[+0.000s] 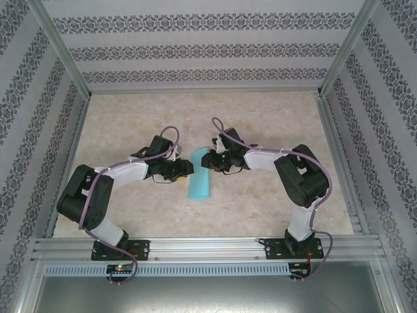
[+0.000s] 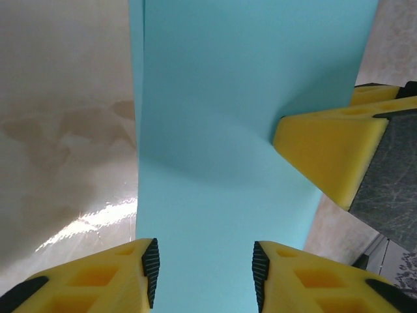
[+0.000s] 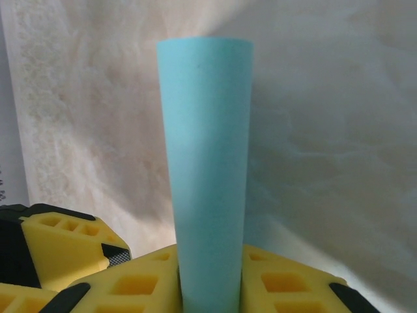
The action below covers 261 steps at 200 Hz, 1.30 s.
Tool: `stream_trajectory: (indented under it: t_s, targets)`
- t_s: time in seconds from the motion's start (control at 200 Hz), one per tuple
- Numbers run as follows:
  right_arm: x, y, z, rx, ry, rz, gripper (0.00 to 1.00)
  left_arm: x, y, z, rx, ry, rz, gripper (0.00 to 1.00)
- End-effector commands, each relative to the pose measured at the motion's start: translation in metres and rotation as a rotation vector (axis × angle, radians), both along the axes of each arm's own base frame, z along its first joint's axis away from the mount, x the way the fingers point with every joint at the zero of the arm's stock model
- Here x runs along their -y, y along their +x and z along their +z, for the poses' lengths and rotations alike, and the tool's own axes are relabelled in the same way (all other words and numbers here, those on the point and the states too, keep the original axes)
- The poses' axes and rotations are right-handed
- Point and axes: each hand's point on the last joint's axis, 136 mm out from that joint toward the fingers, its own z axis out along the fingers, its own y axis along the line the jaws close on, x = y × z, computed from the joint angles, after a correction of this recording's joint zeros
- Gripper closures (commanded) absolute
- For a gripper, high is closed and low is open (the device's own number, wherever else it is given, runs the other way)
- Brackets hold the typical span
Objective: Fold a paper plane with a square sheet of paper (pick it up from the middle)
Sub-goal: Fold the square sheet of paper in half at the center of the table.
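Hidden: seen from above, part of the right edge of the sheet of paper [image 1: 198, 177] is tucked behind the right pincer [image 1: 210, 160]. In the left wrist view both ends run off frame.
Sheet's axis: a long, folded turquoise strip running away from the arms, its far end leaning slightly right.
Where: over the surface [image 1: 260, 124], between the pincers; I cannot tell whether it rests there.
Right pincer: clamped on the strip's far part.
Left pincer [image 1: 184, 169]: jaws apart, just beside the strip's left edge.
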Motion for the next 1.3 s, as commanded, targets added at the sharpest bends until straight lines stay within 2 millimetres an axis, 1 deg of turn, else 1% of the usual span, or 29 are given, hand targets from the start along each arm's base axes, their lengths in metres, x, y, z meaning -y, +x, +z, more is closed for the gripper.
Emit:
stream_trajectory:
  t_s: [0.0, 0.135, 0.15, 0.17, 0.21, 0.28, 0.41, 0.56, 0.649, 0.704, 0.814, 0.949, 1.094, 1.224, 1.299]
  targets:
    - [0.005, -0.004, -0.010, -0.003, -0.005, 0.029, 0.75, 0.009, 0.015, 0.002, 0.057, 0.012, 0.010, 0.60]
    - [0.008, -0.004, -0.012, 0.002, -0.019, 0.034, 0.74, 0.020, 0.013, -0.009, 0.042, 0.017, -0.016, 0.63]
    - [0.008, -0.004, -0.013, 0.002, -0.022, 0.034, 0.75, 0.021, 0.013, -0.009, 0.043, 0.019, -0.018, 0.64]
    - [0.009, -0.004, -0.013, 0.004, -0.025, 0.034, 0.74, 0.022, 0.013, -0.010, 0.046, 0.020, -0.022, 0.68]
    - [0.010, -0.004, -0.013, 0.005, -0.030, 0.034, 0.74, 0.023, 0.013, -0.010, 0.046, 0.023, -0.024, 0.69]
    - [0.010, -0.004, -0.013, 0.008, -0.034, 0.039, 0.74, 0.023, 0.013, -0.012, 0.046, 0.026, -0.027, 0.70]
    - [0.013, -0.005, -0.019, 0.001, -0.061, 0.043, 0.74, 0.025, 0.012, -0.016, 0.042, 0.033, -0.040, 0.71]
    - [0.015, -0.006, -0.021, -0.004, -0.088, 0.049, 0.74, 0.028, 0.006, -0.029, 0.017, 0.041, -0.057, 0.72]
    - [0.015, -0.005, -0.017, 0.007, -0.096, 0.044, 0.72, 0.029, 0.001, -0.037, 0.002, 0.054, -0.068, 0.72]
    - [0.016, -0.004, -0.015, 0.012, -0.097, 0.042, 0.70, 0.026, -0.001, -0.040, -0.003, 0.074, -0.066, 0.72]
    - [0.020, -0.003, -0.009, 0.028, -0.122, 0.040, 0.62, 0.023, -0.003, -0.043, -0.009, 0.098, -0.074, 0.72]
    - [0.036, -0.003, -0.004, 0.054, -0.208, 0.013, 0.55, 0.023, -0.002, -0.042, -0.007, 0.101, -0.078, 0.72]
    - [0.047, -0.002, 0.005, 0.102, -0.298, 0.015, 0.50, 0.026, -0.001, -0.041, -0.002, 0.090, -0.082, 0.72]
    - [0.049, 0.006, 0.006, 0.109, -0.345, 0.038, 0.48, 0.028, -0.002, -0.039, 0.000, 0.087, -0.094, 0.72]
    - [0.040, 0.011, 0.008, 0.114, -0.331, 0.057, 0.48, 0.029, -0.002, -0.037, 0.002, 0.082, -0.096, 0.72]
